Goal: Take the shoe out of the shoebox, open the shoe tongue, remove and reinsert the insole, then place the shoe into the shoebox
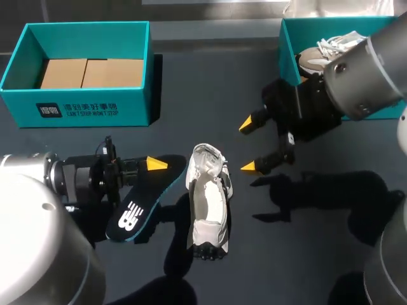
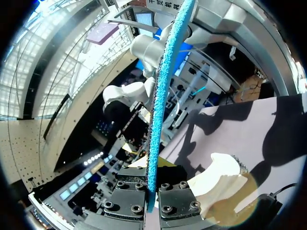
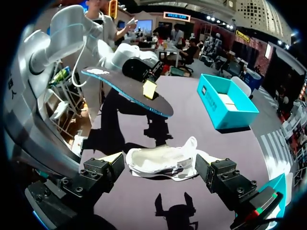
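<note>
Got the shoe (image 1: 208, 203) lying on the table (image 1: 210, 95), long axis near-to-far; can't tell toe from heel. Got the insole (image 1: 143, 197) slanting beside it, pinched by the left tool (image 1: 154, 165). Got the right tool (image 1: 249, 146) spread wide by the shoe. Spotted cardboard (image 1: 89, 73) in the left shoebox (image 1: 76, 105), another shoe (image 1: 321, 54) in the right shoebox (image 1: 289, 44), half hidden by the right arm (image 1: 369, 63).
</note>
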Motion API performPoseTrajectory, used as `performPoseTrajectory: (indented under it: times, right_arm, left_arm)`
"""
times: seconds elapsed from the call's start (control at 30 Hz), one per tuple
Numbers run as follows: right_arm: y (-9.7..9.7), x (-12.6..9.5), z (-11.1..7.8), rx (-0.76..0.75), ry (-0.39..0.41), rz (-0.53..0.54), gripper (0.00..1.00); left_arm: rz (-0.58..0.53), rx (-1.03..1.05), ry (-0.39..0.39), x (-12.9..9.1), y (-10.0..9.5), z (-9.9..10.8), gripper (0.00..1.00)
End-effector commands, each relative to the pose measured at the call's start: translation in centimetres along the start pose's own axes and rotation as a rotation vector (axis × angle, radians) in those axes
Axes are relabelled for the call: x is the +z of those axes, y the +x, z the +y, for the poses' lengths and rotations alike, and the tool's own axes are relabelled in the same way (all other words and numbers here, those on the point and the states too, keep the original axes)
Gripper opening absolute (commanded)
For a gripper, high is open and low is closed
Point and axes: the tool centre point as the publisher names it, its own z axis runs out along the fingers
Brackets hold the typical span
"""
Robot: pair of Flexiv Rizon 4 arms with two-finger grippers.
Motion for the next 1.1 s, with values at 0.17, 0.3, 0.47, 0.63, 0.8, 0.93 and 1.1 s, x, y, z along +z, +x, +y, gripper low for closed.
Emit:
performPoseTrajectory:
  times: [0.17, 0.3, 0.47, 0.63, 0.8, 0.93, 1.1]
  right_arm:
    - [0.2, 2.7, -2.8, -0.010, -0.044, -0.083, 1.00]
    - [0.5, 4.6, -4.3, -0.030, -0.081, -0.107, 1.00]
    - [0.7, 6.3, -6.3, -0.033, -0.091, -0.095, 1.00]
    - [0.8, 7.6, -7.1, -0.049, -0.052, -0.063, 1.00]
    - [1.0, 8.8, -7.6, -0.108, -0.031, -0.014, 1.00]
    - [1.0, 9.1, -7.5, -0.096, 0.006, 0.002, 1.00]
    - [1.0, 9.1, -7.5, -0.096, 0.006, 0.002, 1.00]
  left_arm:
    - [0.049, -0.030, -0.012, 1.7, 3.2, 0.6, 0.00]
    - [0.023, -0.054, 0.011, 2.7, 4.6, 0.2, 0.00]
    - [0.042, -0.078, 0.008, 2.9, 6.3, 0.1, 0.00]
    - [0.059, -0.102, 0.002, 3.0, 7.7, 0.2, 0.00]
    - [0.061, -0.117, 0.000, 2.8, 8.3, 0.4, 0.00]
    - [0.071, -0.125, -0.014, 3.0, 8.7, 0.5, 0.00]
    - [0.075, -0.122, -0.020, 3.0, 8.7, 0.4, 0.00]
